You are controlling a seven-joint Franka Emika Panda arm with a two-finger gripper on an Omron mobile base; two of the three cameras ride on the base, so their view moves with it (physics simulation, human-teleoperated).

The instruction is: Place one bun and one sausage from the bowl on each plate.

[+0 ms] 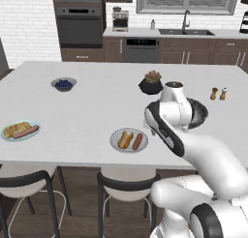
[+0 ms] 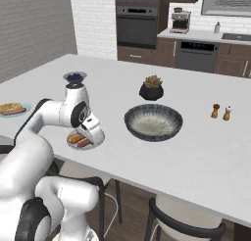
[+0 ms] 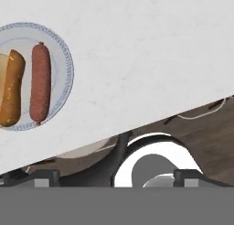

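Note:
My gripper (image 3: 116, 177) is open, its fingertips (image 3: 45, 177) wide apart with nothing between them, above the counter's front edge beside the light grey plate (image 3: 64, 68). On that plate a bun (image 3: 11, 87) and a sausage (image 3: 40, 82) lie side by side. The same grey plate (image 1: 115, 138) sits at the front of the counter with its bun (image 1: 125, 139) and sausage (image 1: 137, 141). The teal plate (image 1: 7, 136) at the far left carries a bun (image 1: 14, 128) and a sausage (image 1: 26, 132). The dark bowl (image 2: 153, 121) holds nothing I can see.
A black plant pot (image 2: 151, 88) stands behind the bowl. A small bowl of blue berries (image 1: 63, 83) sits at the back left, and two shakers (image 2: 220, 111) stand to the right. Stools (image 1: 126, 186) are tucked under the counter's front edge.

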